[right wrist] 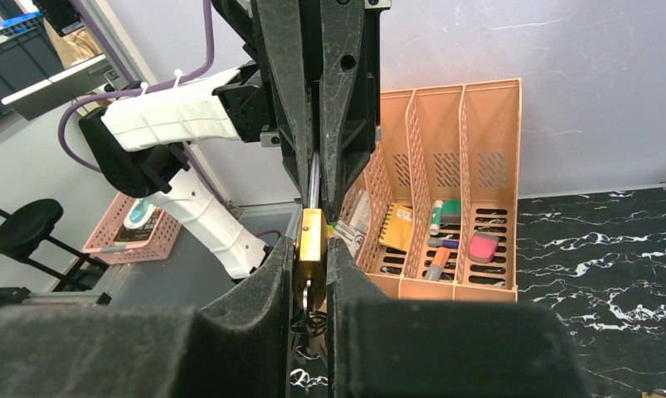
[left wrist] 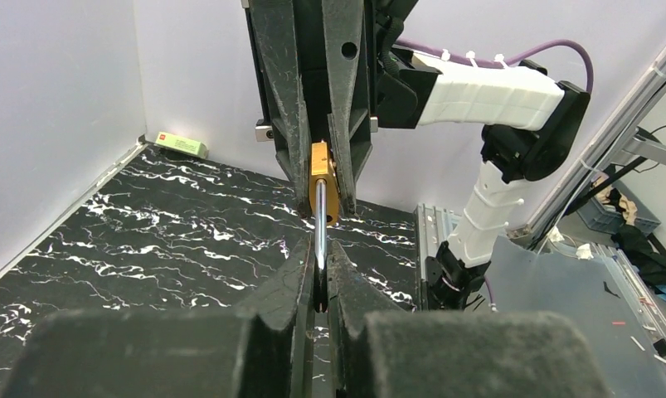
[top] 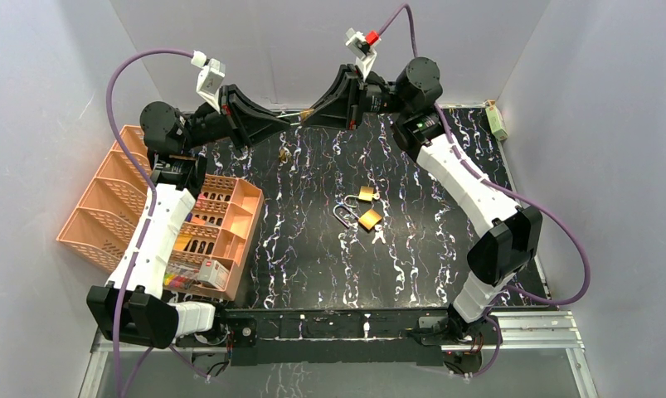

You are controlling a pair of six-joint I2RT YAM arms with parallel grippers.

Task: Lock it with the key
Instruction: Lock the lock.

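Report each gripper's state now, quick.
Left gripper: closed on the shackle of the padlock.
Right gripper: closed on the padlock's brass body.

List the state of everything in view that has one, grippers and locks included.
left gripper: shut on the shackle of the held padlock.
right gripper: shut on the held padlock's brass body.
held padlock: off the table, between both grippers; cannot tell if it is locked.
near table padlock: shackle swung open.
far table padlock: lying flat; shackle state unclear.
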